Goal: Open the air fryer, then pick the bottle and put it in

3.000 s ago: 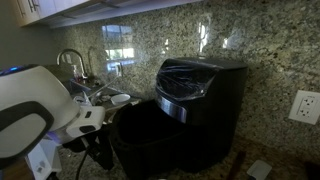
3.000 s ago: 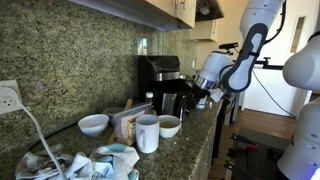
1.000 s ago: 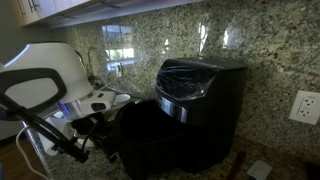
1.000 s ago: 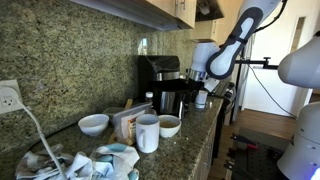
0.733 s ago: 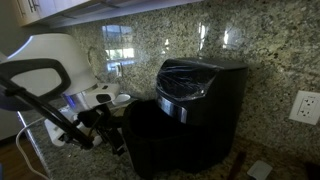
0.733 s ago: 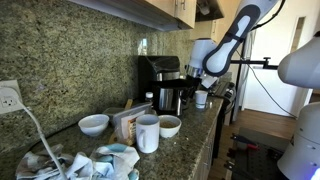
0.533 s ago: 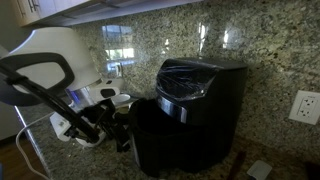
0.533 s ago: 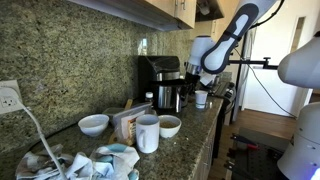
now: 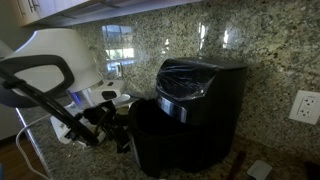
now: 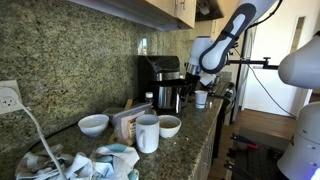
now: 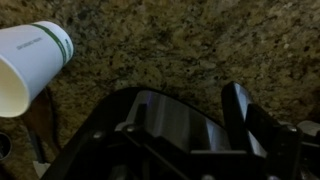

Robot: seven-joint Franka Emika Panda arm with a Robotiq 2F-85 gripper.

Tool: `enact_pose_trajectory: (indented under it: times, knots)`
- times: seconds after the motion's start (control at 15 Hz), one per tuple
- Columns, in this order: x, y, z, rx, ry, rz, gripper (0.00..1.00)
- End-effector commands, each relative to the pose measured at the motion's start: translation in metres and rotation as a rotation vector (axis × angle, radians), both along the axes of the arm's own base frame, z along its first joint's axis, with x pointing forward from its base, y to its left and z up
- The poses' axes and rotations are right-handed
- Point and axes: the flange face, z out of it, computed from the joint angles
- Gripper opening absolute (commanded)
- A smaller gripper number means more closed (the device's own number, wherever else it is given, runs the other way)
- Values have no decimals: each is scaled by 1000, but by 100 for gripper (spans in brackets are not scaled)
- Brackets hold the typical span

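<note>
The air fryer [image 9: 200,100] is a black box with a glossy top and a silver band, against the granite wall; it also shows in an exterior view [image 10: 160,78]. Its drawer [image 9: 165,145] stands part way out. My gripper [image 9: 118,131] is at the drawer's front, also seen in an exterior view [image 10: 196,93]. In the wrist view my fingers [image 11: 185,125] look spread, with a glossy dark curved surface between them. A small white-capped bottle [image 10: 150,102] stands beside the fryer.
A white paper cup with a green band [image 11: 30,62] stands on the granite counter [image 11: 170,50]. White cups [image 10: 147,133], bowls [image 10: 94,124] and clutter fill the near counter. A faucet [image 9: 72,60] and a wall socket [image 9: 304,106] are nearby.
My arm has risen and shifted a little, keeping the gripper beside the drawer front. The drawer looks less far out than before.
</note>
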Motion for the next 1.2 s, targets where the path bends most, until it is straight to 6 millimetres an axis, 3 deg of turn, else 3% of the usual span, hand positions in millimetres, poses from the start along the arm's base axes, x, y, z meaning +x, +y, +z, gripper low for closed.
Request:
enact_pose_trajectory:
  times: [0.0,0.2,0.47,0.73,0.93,1.13]
  knots:
    - [4,-3,10,-22,22,2,100]
    - [-3,-6,9,-37,93,-11,100]
    - [-7,-15,26,-60,178,-8,100]
    - [-2,-28,68,-88,110,-13,100]
    - [5,-34,115,-107,-44,-19,100]
    - [9,-35,147,-82,-159,-9,100]
